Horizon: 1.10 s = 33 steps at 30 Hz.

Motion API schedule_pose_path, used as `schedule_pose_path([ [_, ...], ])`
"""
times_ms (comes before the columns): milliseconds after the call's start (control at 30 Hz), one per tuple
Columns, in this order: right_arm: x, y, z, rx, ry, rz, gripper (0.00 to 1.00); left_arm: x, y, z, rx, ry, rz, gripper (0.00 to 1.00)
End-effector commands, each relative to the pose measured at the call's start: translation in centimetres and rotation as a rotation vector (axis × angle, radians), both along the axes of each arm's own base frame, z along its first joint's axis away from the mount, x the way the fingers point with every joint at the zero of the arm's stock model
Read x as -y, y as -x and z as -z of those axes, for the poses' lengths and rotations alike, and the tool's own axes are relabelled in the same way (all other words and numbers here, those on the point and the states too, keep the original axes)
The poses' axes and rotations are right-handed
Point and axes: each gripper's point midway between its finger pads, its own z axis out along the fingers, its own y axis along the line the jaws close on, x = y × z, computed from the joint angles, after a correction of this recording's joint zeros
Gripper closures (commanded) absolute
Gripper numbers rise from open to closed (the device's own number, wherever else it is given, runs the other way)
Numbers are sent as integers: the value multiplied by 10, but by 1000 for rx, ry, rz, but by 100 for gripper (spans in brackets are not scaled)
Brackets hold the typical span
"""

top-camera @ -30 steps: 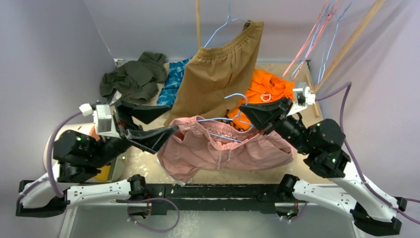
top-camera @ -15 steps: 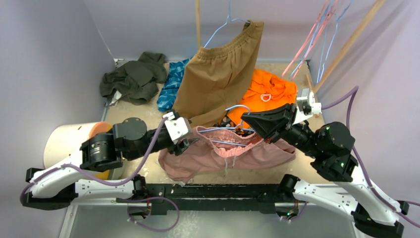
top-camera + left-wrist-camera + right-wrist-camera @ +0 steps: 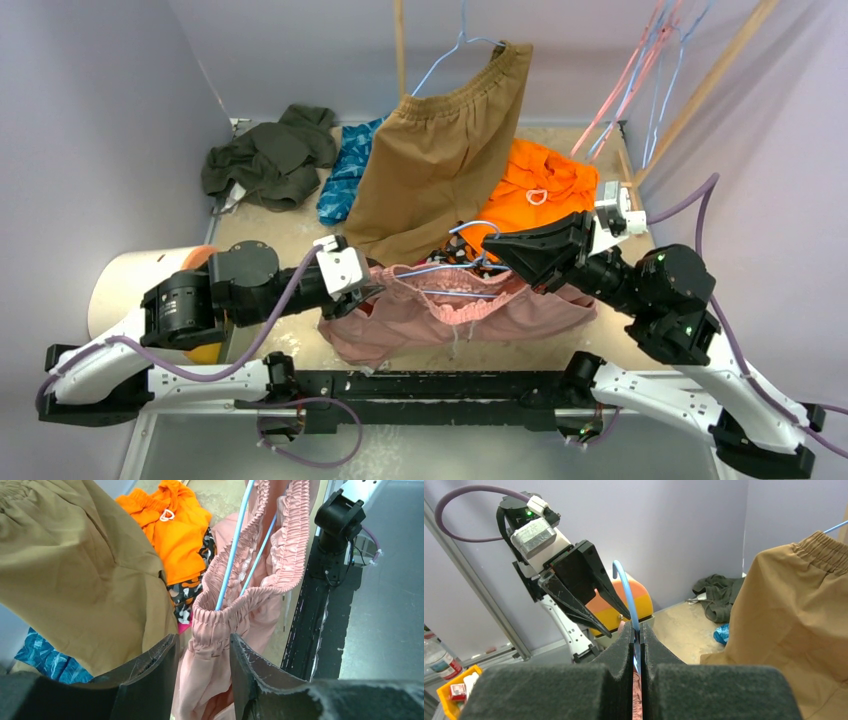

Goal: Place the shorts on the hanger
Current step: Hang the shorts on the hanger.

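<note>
The dusty-pink shorts (image 3: 470, 312) hang from the light-blue wire hanger (image 3: 432, 268), whose two wires run inside the gathered waistband (image 3: 280, 535). My right gripper (image 3: 497, 250) is shut on the hanger (image 3: 625, 587) just below its hook, holding it above the table. My left gripper (image 3: 365, 293) is at the left end of the shorts. In the left wrist view its fingers (image 3: 203, 639) stand apart on either side of the waistband's end, where the hanger's corner (image 3: 235, 545) pokes into the fabric. The cloth touches the right finger; a gap shows beside the left one.
Tan-brown shorts (image 3: 440, 150) hang on another hanger just behind. An orange garment (image 3: 540, 180), a blue patterned cloth (image 3: 345, 175) and a dark green garment (image 3: 270, 155) lie on the table. Pink and blue hangers (image 3: 640, 80) hang at the back right. A white and orange drum (image 3: 150, 285) stands left.
My left arm came down and turned at the shorts' left end, and its jaws narrowed around the waistband. The right gripper kept hold of the hanger, shifting only slightly.
</note>
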Motion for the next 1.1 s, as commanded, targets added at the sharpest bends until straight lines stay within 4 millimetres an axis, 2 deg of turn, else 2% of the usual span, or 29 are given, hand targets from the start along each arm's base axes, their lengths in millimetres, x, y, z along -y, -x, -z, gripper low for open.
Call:
schedule_pose_path([
  [0,7,10,-33,85,-83,-22,100,3,2,3,0,4,16,61],
  [100,6,10,-32,81,-82,-26,100,6,3,7,-6,-3,25,65],
  [400,2,12,-32,80,-84,-48,100,14,5,18,-24,-13,45,65],
  [567,-1,14,-31,80,-84,-70,100,25,9,21,-36,-8,83,73],
  [867,-5,14,-28,73,-82,-86,100,45,13,13,-37,42,136,83],
  [1067,-6,14,-26,67,-79,-84,100,55,13,4,-32,77,151,80],
])
